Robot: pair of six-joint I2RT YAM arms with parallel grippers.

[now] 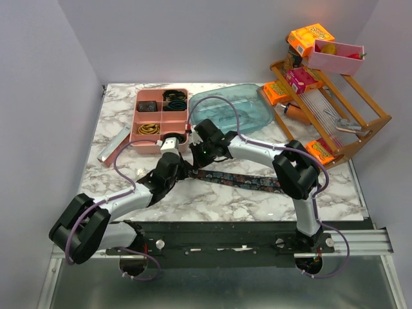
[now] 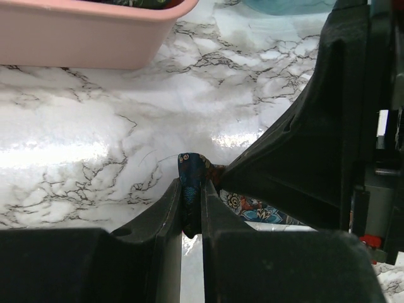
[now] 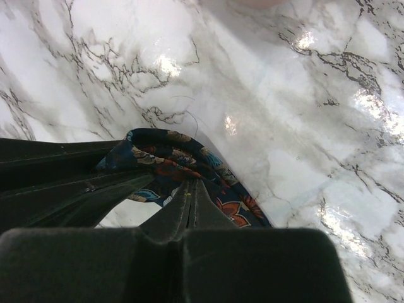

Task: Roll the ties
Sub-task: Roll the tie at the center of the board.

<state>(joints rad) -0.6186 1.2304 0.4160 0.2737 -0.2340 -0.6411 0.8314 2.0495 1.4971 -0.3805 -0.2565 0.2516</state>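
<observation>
Top view: the floral tie point(image 1: 248, 179) lay flat along the marble bench point(image 1: 212, 203). Its left end was caught where the left end effector point(image 1: 185, 168) and right end effector point(image 1: 198, 162) met, near a pink organizer tray point(image 1: 134, 122). Plain grey walls enclosed the bench, and a wooden rack point(image 1: 373, 106) stood at the right rear.

Left wrist view: the left end effector point(image 2: 191, 189) was clamped on the tie's point(image 2: 189, 165) folded end. Little fabric showed past the fingers, so a twist might tug it free.

Right wrist view: the right end effector point(image 3: 189, 199) was pressed together, apparently nipping the bunched fold point(image 3: 167, 151). Working so close, the two could collide. The glossy marble might also let the loose tail slide, skewing the roll.
</observation>
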